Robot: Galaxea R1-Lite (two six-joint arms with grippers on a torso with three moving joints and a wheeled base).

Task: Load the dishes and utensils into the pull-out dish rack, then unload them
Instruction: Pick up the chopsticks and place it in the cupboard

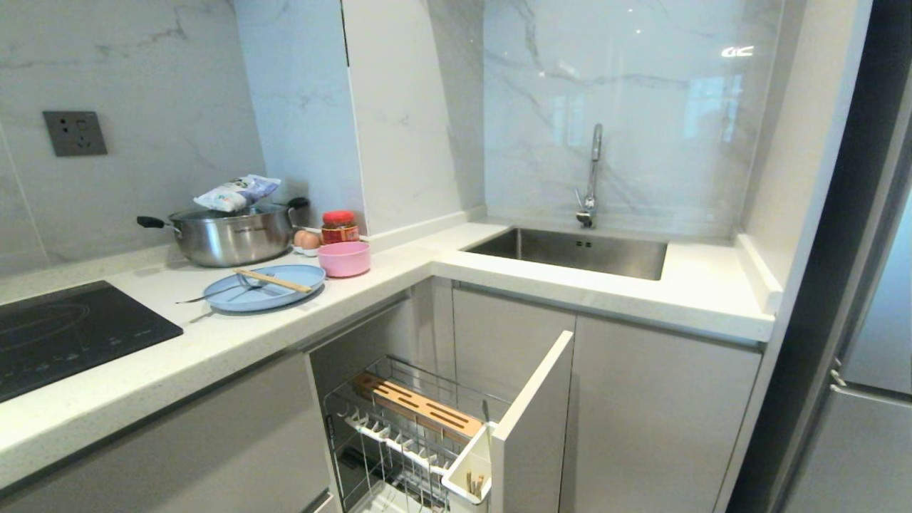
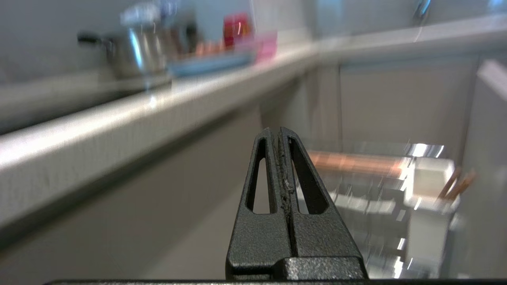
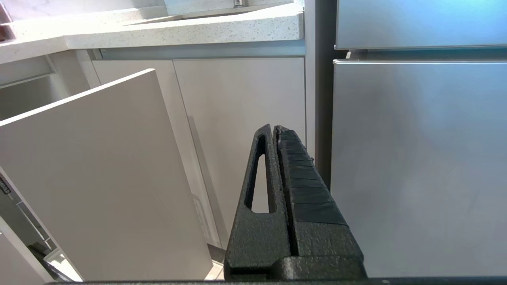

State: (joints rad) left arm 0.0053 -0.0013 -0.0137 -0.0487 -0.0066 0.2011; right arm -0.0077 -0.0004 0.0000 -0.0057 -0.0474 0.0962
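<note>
Head view shows the blue plate [image 1: 263, 288] on the surface [image 1: 214, 342], with the chopsticks [image 1: 274, 281] and metal utensil [image 1: 214, 292] on it and the pink bowl [image 1: 344, 258] beside it; the dish rack [image 1: 413, 427] is pulled out below, so loading has not begun

Left wrist view: the left gripper [image 2: 279, 132] is closed tight, holding nothing, below the surface edge; it must open and reach up to the plate

Right wrist view: the right gripper [image 3: 275, 130] is closed, holding nothing, by the cupboard door [image 3: 99, 178]

- On my white speckled stone countertop [image 1: 399, 274] a large steel pot with black handles [image 1: 231, 234] stands by the wall, a crumpled plastic packet [image 1: 237, 191] resting across its top.
- Just beside the pot I see brown eggs [image 1: 307, 240] and a red-lidded jar [image 1: 340, 226].
- A black glass cooktop [image 1: 68, 335] lies at my left.
- A steel sink [image 1: 573, 251] sits under a chrome tap [image 1: 591, 178].
- A grey wall socket [image 1: 75, 133] is on the marble wall.
</note>
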